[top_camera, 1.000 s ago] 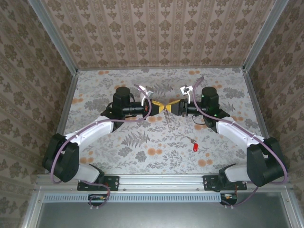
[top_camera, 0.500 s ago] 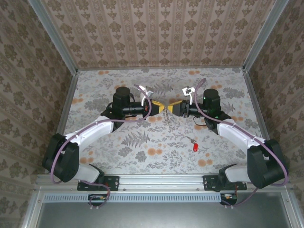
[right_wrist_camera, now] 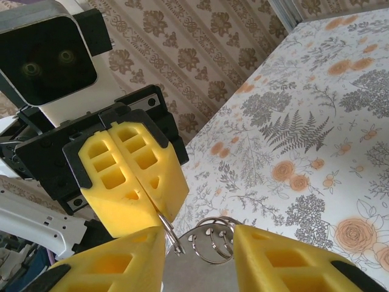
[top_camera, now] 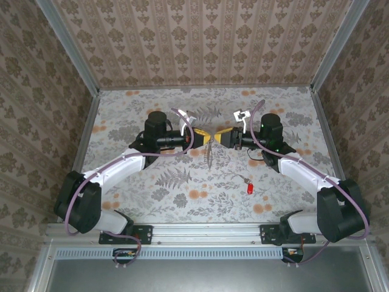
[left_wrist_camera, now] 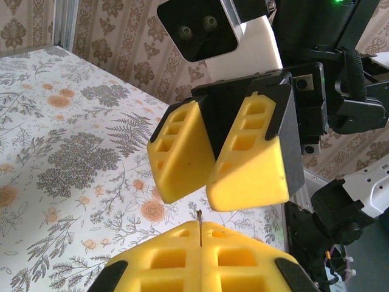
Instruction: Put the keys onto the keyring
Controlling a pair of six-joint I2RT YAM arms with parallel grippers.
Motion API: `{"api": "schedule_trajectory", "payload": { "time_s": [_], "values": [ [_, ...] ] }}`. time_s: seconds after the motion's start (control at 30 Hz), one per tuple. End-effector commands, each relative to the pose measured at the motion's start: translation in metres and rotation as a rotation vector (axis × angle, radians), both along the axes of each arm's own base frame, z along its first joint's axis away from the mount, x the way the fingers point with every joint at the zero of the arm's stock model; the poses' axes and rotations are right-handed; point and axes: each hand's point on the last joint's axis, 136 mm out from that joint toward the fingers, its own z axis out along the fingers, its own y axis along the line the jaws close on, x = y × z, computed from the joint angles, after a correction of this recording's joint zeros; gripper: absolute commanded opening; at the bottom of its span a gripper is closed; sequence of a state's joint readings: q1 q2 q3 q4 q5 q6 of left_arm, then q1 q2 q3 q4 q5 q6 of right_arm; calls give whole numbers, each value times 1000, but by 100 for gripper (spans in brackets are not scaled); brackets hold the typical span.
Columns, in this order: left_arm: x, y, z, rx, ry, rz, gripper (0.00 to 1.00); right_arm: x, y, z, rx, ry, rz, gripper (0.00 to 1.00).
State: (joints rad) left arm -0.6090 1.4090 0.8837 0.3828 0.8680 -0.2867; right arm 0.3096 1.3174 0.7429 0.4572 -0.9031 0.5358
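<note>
Left hand (left_wrist_camera: 200, 234) is seen with its yellow pads pressed together, and a thin metal sliver (left_wrist_camera: 199, 220) is pinched in the seam between them, its edge standing up just past the tips. Right hand (right_wrist_camera: 199, 236) is met tip to tip with it above the middle of the bench (top_camera: 152, 201). Its fingers are held part-way apart, and the keyring (right_wrist_camera: 203, 277), a flat grey piece, is hung from the left hand in the gap between the pads, so it is not yet clamped there. A small cluster of wire rings (right_wrist_camera: 214, 240) is seen at the front edge of that piece, between the right fingertips, and one small wire loop (right_wrist_camera: 172, 234) is seen reaching from the cluster to the closed tips of the left hand. The loop and the sliver are one and the same. The keys (top_camera: 247, 185), silvery with a red end, are found lying flat on the bench, nearer the arm bases than the two hands and off to their right, near the right arm (top_camera: 301, 167), well apart from both sets of fingers
</note>
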Motion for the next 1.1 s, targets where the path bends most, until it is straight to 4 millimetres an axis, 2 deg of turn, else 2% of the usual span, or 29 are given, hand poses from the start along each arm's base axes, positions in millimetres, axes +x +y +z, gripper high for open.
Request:
{"api": "schedule_trajectory", "payload": {
  "time_s": [0.0, 0.33, 0.5, 0.6, 0.77, 0.93, 1.0, 1.03, 1.07],
  "values": [
    [-5, -4, 12, -26, -48, -43, 0, -8, 5, 7, 20, -24, 40, 35],
    [-4, -5, 12, -27, -46, -43, 0, -8, 12, 5, 16, -17, 68, 27],
    [-3, -5, 12, -28, -45, -45, 0, -10, 15, 2, 5, -16, 78, 26],
    [-3, -5, 11, -26, -42, -45, 0, -10, 15, 1, 1, -14, 78, 20],
    [-2, -5, 12, -26, -41, -42, 0, -10, 15, 0, -4, -18, 73, 0],
    [12, 4, 23, -42, -43, 59, 0, -6, 9, 6, -21, -61, 22, 0],
    [19, 14, 32, -58, -51, 124, 6, -4, 5, 14, -19, -91, -3, 0],
    [21, 20, 37, -64, -60, 158, 12, -4, 2, 17, -19, -106, -16, 0],
    [24, 25, 40, -67, -65, 193, 23, -4, 1, 21, -16, -124, -26, 0]
  ]
}}
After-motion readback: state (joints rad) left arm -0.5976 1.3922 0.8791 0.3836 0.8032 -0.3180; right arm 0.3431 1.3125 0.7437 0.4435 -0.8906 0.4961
